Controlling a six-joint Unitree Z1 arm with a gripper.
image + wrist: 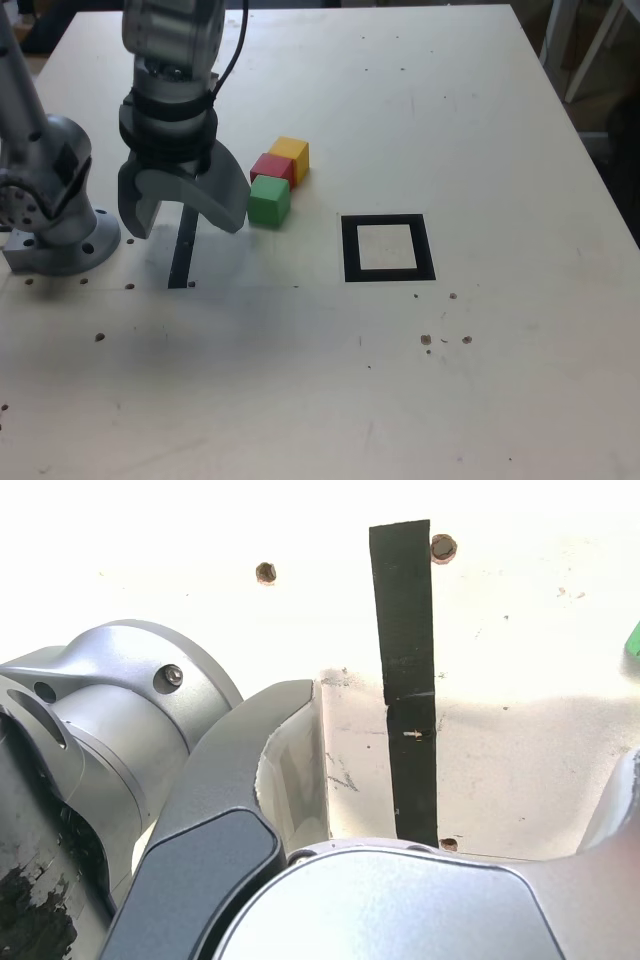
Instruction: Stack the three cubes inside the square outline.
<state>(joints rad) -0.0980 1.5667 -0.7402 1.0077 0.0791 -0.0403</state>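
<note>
The tool [185, 212] is seen spread wide and empty, its jaws pointing down over the narrow black strip [183, 249] on the desk [500, 380]. In the wrist view only that strip [408, 680] lies between the jaws, with a sliver of green at the picture's edge.

The three cubes sit in a tight cluster just to the exterior view's right of the tool: the green cube [268, 200] nearest, almost beside the closer jaw, the red cube [271, 167] touching it behind, and the yellow cube [291, 156] against the red one, farthest off. None is stacked, and none is inside the square outline [388, 274], which lies empty farther toward the exterior view's right and nearer the camera.

A short sideways shift toward that right is judged necessary before any descent; the green cube would be met first. With the cubes touching, the red one could be nudged.
</note>
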